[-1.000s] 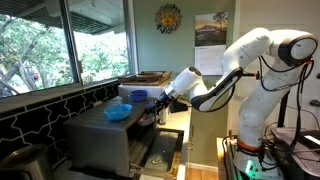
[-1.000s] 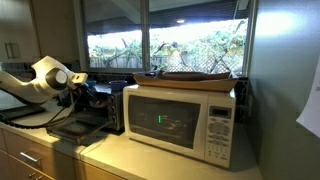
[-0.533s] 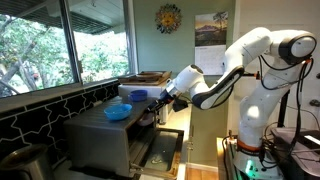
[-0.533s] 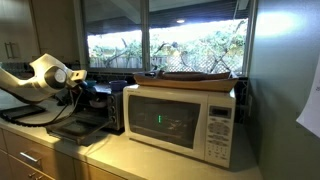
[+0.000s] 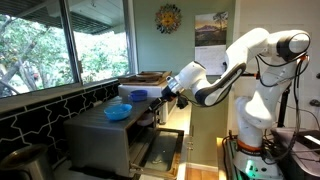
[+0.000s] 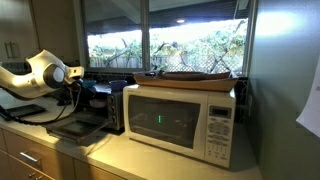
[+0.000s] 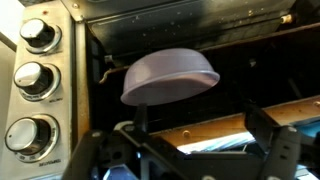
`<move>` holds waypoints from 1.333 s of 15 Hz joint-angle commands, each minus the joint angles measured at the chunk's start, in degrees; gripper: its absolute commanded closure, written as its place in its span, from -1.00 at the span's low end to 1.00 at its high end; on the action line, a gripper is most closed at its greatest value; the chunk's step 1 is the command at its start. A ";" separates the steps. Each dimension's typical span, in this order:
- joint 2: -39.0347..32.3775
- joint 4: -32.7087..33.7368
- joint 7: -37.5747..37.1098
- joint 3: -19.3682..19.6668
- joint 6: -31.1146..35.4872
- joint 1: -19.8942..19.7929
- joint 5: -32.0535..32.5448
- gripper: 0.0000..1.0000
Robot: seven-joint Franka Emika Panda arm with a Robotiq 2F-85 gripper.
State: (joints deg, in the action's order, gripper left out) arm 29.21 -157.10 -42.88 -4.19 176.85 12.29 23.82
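Approach phase judged in hand: gripper (image 7: 200, 135) spread wide, nothing held, before toaster oven (image 5: 105, 135). Bowl (image 7: 170, 75) seen at 12 o'clock in cavity, untouched. Next move: straight advance needed, rim straddled by fingers.

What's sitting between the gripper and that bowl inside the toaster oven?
Nothing blocks it. In the wrist view the open gripper faces the bowl in the mouth of the toaster oven, with only bare air between them.
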 commanded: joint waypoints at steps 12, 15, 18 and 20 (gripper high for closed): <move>5.27 -0.12 10.75 7.48 -7.18 13.80 -12.61 -1.00; 7.42 2.32 16.05 3.04 -9.10 12.08 -20.80 -1.00; 9.27 5.16 21.10 0.35 -12.08 11.72 -27.30 -1.00; 8.35 7.95 21.60 -1.85 -13.14 10.55 -30.32 -1.00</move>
State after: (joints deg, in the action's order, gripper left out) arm 36.93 -151.77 -23.97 -3.12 166.93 24.55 -1.37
